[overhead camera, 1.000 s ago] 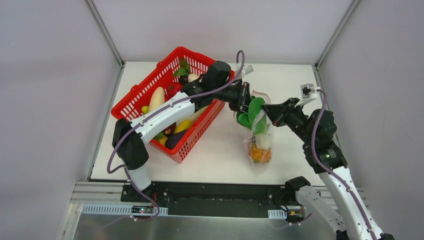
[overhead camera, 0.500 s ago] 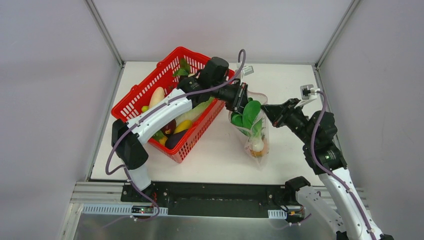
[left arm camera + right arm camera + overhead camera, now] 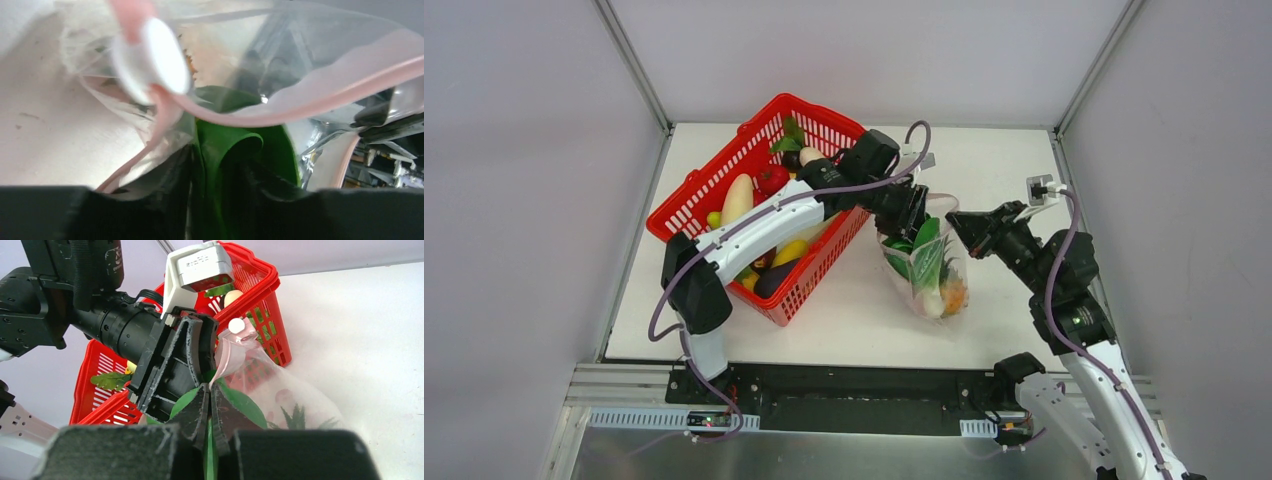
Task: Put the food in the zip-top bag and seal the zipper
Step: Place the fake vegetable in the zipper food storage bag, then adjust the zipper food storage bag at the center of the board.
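My right gripper (image 3: 954, 221) is pressed together on the mouth edge of the bag (image 3: 944, 278), pinching the pink zipper strip (image 3: 320, 97) and holding that side of the bag up. The bag stands on the bench (image 3: 854, 300), just right of the red basket (image 3: 714, 163), with its mouth open upward.

My left gripper (image 3: 911, 215) reaches across the basket's far corner and sits at the bag's mouth. Its fingers stand a little apart with the green leafy vegetable (image 3: 927, 252) between them. I cannot tell whether they clamp it or only flank it. The vegetable is mostly inside the bag. At the bottom of the bag lie its white base (image 3: 930, 300) and an orange pineapple (image 3: 955, 296). The white slider (image 3: 152, 60) sits at one end of the strip.
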Controlling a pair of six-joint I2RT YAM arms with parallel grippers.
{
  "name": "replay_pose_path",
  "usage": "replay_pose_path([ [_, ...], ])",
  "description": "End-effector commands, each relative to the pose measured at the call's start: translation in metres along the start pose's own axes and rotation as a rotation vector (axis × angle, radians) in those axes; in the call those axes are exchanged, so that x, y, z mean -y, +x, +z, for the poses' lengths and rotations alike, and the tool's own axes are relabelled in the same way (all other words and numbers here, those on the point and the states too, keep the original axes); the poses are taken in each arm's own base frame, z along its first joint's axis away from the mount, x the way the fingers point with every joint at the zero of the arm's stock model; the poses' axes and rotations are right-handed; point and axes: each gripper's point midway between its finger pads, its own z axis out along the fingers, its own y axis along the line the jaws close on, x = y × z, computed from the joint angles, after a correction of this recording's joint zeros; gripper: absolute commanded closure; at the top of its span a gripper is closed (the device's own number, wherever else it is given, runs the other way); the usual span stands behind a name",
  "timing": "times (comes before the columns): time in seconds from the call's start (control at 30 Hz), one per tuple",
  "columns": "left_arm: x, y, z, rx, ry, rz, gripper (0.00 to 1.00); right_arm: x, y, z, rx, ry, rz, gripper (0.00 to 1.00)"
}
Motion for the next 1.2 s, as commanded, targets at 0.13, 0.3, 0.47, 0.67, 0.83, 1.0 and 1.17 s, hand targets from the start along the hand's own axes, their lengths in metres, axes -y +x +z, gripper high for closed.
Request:
replay_pose_path([
  [0.13,0.015,-0.02,-0.046,0.154,-0.102,0.114,0.43,-0.009,-0.03,-0.002,0.139,-0.022,-0.007,1.0],
  [0.3,0.043,-0.028,-0.08,0.266,-0.059,0.179,0.32,-0.007,-0.03,-0.002,0.138,-0.013,-0.006,1.0],
  [0.47,0.061,-0.029,-0.113,0.363,-0.051,0.244,0.23,-0.006,-0.024,0.002,0.112,-0.02,0.009,1.0],
  [0.67,0.01,-0.017,-0.137,0.404,-0.326,0.215,0.25,-0.002,-0.029,0.002,0.143,0.011,0.042,1.0],
  [0.83,-0.019,0.003,-0.118,0.331,-0.381,0.146,0.34,0.0,-0.03,0.002,0.145,0.024,0.055,1.0],
  [1.0,-0.033,0.005,-0.091,0.325,-0.353,0.077,0.47,-0.003,-0.03,0.001,0.143,0.015,0.06,1.0],
  [1.17,-0.038,-0.005,-0.08,0.383,-0.34,0.033,0.58,-0.005,-0.031,0.0,0.145,0.007,0.06,1.0],
])
